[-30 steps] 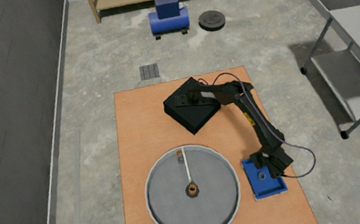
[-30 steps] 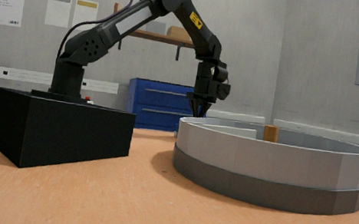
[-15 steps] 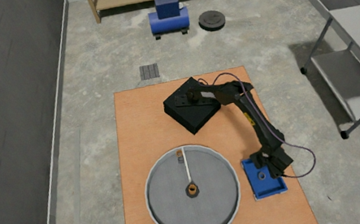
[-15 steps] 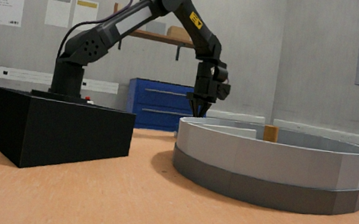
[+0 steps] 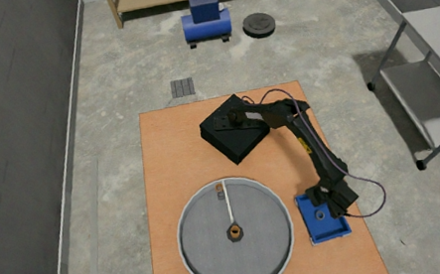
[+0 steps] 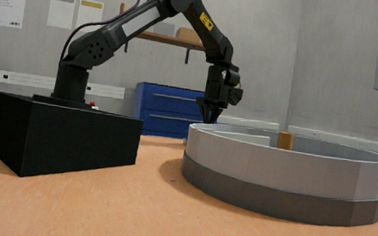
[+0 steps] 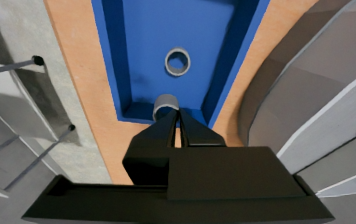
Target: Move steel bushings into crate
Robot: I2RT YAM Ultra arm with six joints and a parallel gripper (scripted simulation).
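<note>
My gripper (image 5: 334,208) (image 6: 210,119) (image 7: 178,112) hangs low over the blue crate (image 5: 314,236) (image 7: 112,60), to the right of the turntable (image 5: 208,265) (image 6: 269,167). It is shut on the wall of a steel bushing (image 7: 166,102) near the crate's far end. A second steel bushing (image 5: 322,214) lies on the crate floor. On the turntable a brass bushing (image 5: 234,231) (image 6: 285,140) stands at the centre. A small orange bushing (image 5: 218,184) and a grey one (image 5: 220,195) sit by the far rim, beside a white divider (image 5: 229,199).
The arm's black base box (image 5: 235,138) (image 6: 61,139) stands on the orange table top (image 5: 162,151) behind the turntable. A grey cart (image 5: 435,93) stands to the right of the table. A blue machine (image 5: 206,20) and a shelf are far back.
</note>
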